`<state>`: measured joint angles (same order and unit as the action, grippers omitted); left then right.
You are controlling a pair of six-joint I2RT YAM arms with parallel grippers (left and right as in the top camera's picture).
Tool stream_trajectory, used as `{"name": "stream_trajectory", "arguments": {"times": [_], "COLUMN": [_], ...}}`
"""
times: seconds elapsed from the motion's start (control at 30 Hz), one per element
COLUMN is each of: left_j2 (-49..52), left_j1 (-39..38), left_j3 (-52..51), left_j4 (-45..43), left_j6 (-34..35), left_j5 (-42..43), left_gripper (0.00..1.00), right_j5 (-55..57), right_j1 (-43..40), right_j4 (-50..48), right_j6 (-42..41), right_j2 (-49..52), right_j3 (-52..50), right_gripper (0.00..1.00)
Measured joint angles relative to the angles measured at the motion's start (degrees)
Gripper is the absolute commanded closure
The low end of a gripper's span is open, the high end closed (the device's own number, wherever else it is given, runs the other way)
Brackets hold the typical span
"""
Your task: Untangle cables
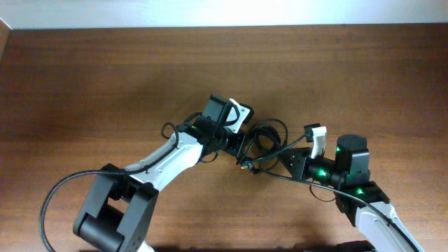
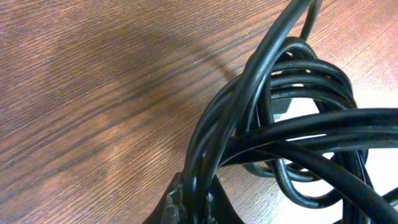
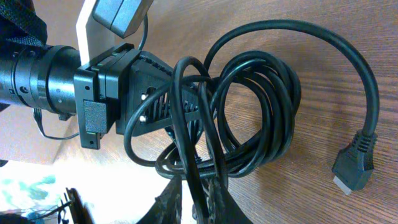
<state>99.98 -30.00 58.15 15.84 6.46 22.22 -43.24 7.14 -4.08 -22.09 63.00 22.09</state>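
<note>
The thin black flexible cables (image 3: 286, 106) form one tangled bundle held above the brown wooden table (image 1: 105, 77), slightly right of its centre. The bundle consists of several rounded loops that overlap and cross; individual cords cannot be told apart inside the coil. The cable jackets are smooth and glossy. One strand arcs out from the far side of the coil, curves round to the right and ends in a black rectangular plug (image 3: 356, 163) with a lighter metal tip. This plug hangs above the wood, apart from the coil. The left part of the bundle passes between the closed fingers of the left gripper (image 3: 171, 99). Two near strands run between the fingers of the right gripper (image 3: 194, 193), which clamp them.
</note>
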Motion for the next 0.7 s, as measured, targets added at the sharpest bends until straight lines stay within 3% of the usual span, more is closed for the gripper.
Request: {"name": "stream_trajectory", "arguments": {"times": [0.1,0.2,0.43,0.57,0.7], "left_j2": [0.0,0.0,0.0,0.0,0.0], "left_j1": [0.0,0.0,0.0,0.2,0.2], "left_j3": [0.0,0.0,0.0,0.0,0.0], "left_j4": [0.0,0.0,0.0,0.0,0.0], "left_j6": [0.0,0.0,0.0,0.0,0.0], "left_j5": [0.0,0.9,6.8,7.4,7.6], "left_gripper": [1.0,1.0,1.0,1.0,1.0], "right_j5": [0.2,0.4,0.4,0.8,1.0], "right_j1": [0.0,0.0,0.0,0.0,0.0], "right_j4": [0.0,0.0,0.0,-0.2,-0.3], "right_j6": [0.0,-0.1,-0.2,-0.4,-0.2], "right_j2": [0.0,0.0,0.0,0.0,0.0], "right_j3": [0.0,0.0,0.0,0.0,0.0], "right_gripper": [0.43,0.33,0.34,0.57,0.63]}}
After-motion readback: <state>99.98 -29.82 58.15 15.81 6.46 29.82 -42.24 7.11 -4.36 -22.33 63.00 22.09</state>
